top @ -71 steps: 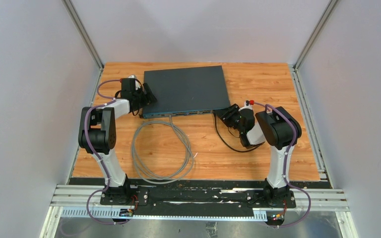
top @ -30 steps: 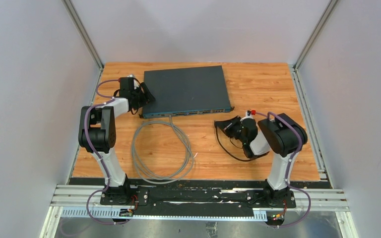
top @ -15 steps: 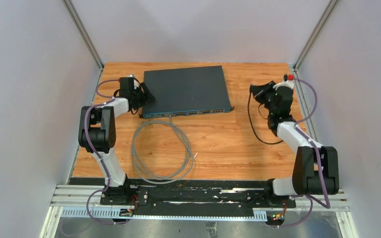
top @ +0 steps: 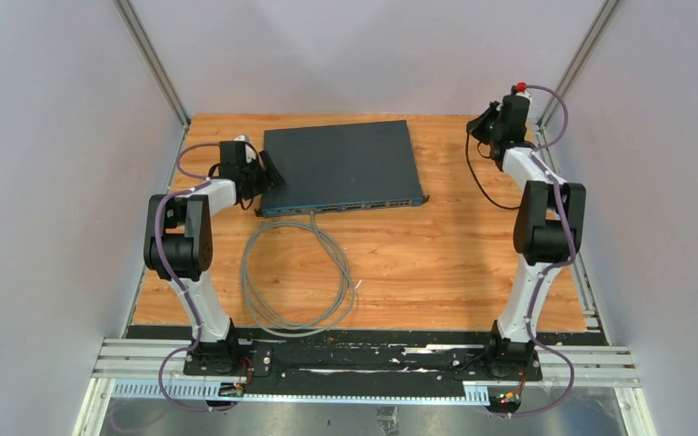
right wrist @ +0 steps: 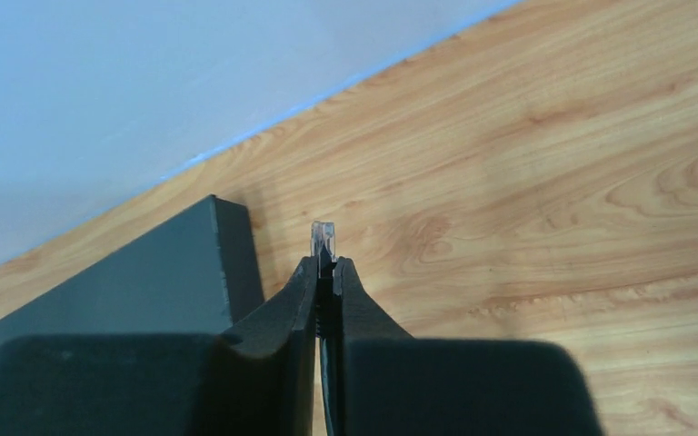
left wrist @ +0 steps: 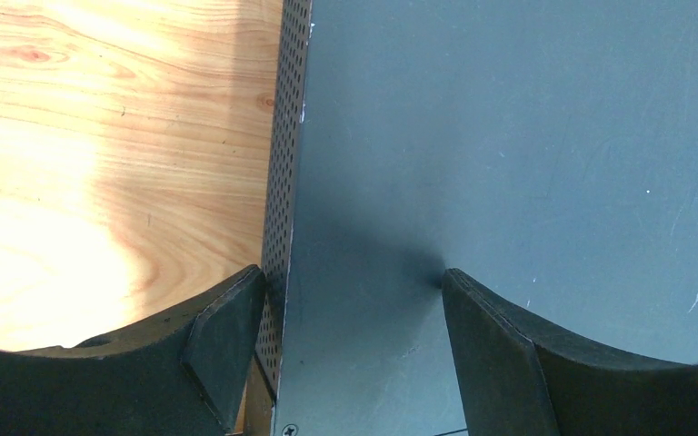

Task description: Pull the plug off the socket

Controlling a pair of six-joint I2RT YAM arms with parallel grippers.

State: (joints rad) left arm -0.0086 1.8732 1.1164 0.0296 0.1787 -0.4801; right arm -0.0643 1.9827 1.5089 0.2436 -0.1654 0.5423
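The dark network switch (top: 341,163) lies at the back middle of the table, its row of sockets (top: 391,203) on the near face. My right gripper (top: 483,123) is raised at the back right corner, shut on the clear plug (right wrist: 324,238), which pokes out past the gripper tips (right wrist: 327,265). The plug's black cable (top: 470,173) hangs down from it, well away from the switch (right wrist: 127,291). My left gripper (top: 266,173) stands open at the switch's left end: one finger (left wrist: 227,327) touches the perforated side and the other rests on the top (left wrist: 509,136).
A grey cable (top: 295,272) lies coiled on the wood in front of the switch, one end still in a socket near the front left (top: 314,211). Grey walls and metal rails enclose the table on three sides.
My right arm swung from the front of the switch up to the back right corner, carrying the plug and black cable away. The left gripper stayed at the switch's left end.
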